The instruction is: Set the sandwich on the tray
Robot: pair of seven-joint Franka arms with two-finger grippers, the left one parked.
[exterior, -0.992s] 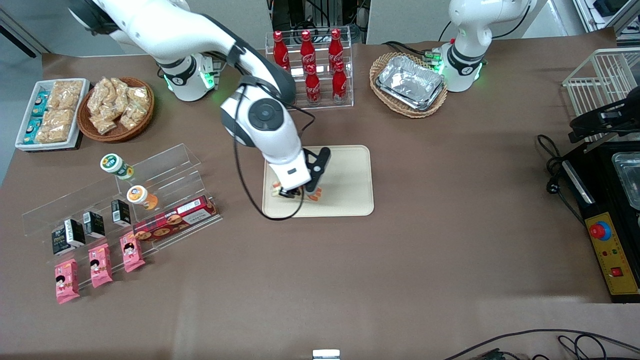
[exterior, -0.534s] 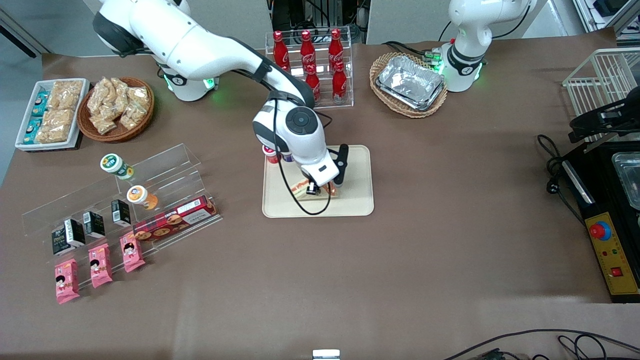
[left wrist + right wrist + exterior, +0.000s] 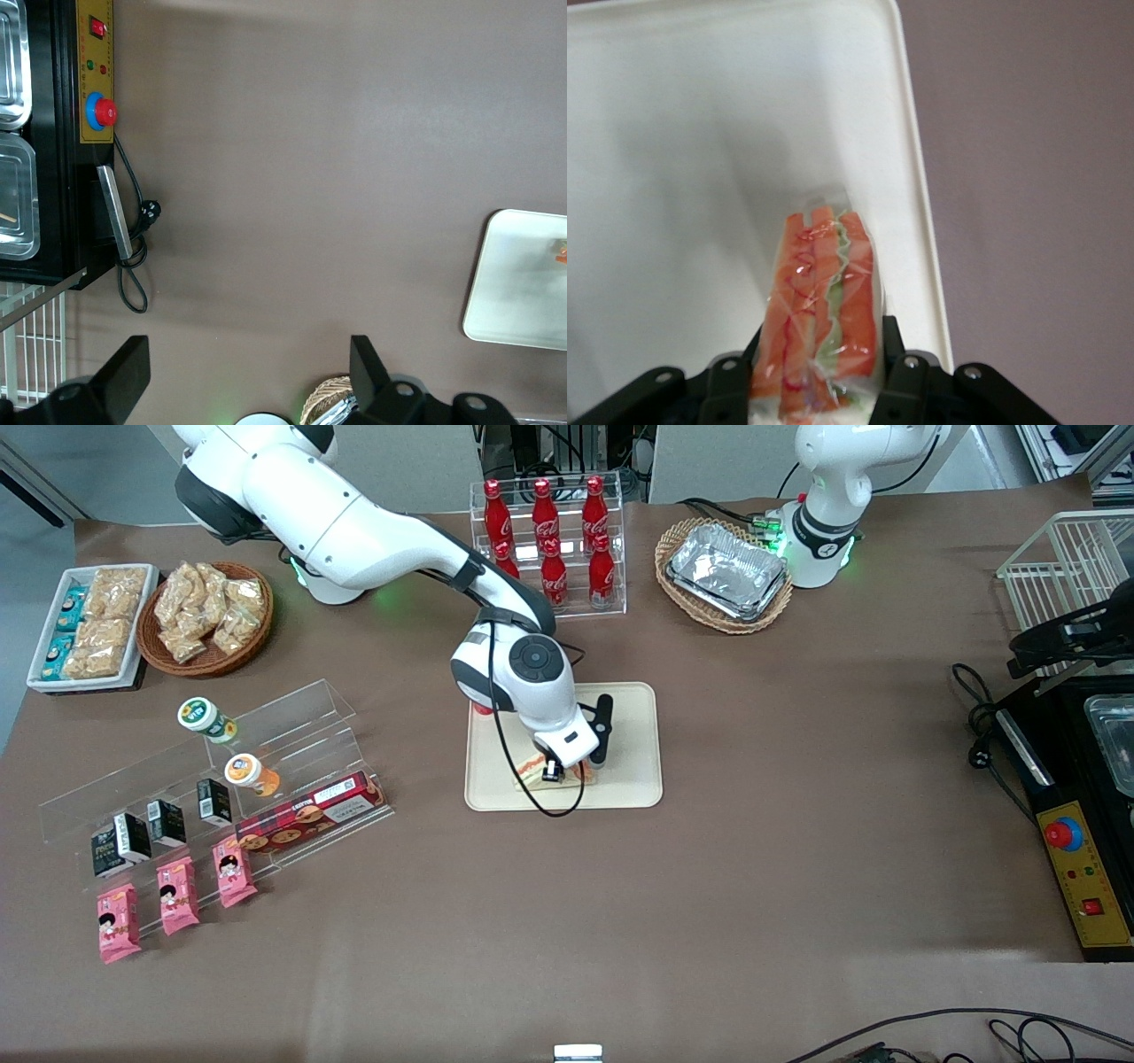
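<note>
The sandwich [image 3: 535, 765] is a clear-wrapped wedge with orange and green layers. It sits between the fingers of my right gripper [image 3: 558, 771], low over the middle of the cream tray [image 3: 633, 717], on its part nearer the front camera. The right wrist view shows the sandwich [image 3: 824, 292] clamped between the two black fingers [image 3: 908, 372] of the gripper [image 3: 824, 335], with the tray [image 3: 700, 133] under it. I cannot tell whether the sandwich touches the tray. The tray's corner also shows in the left wrist view [image 3: 514, 292].
A red can [image 3: 481, 708] stands at the tray's corner, partly hidden by the arm. A rack of cola bottles [image 3: 549, 540] and a wicker basket of foil trays [image 3: 726, 571] stand farther from the front camera. Acrylic snack shelves [image 3: 221, 779] lie toward the working arm's end.
My gripper has lowered the sandwich over the tray. The wrist has turned, and in the last half second it has come slightly lower.
</note>
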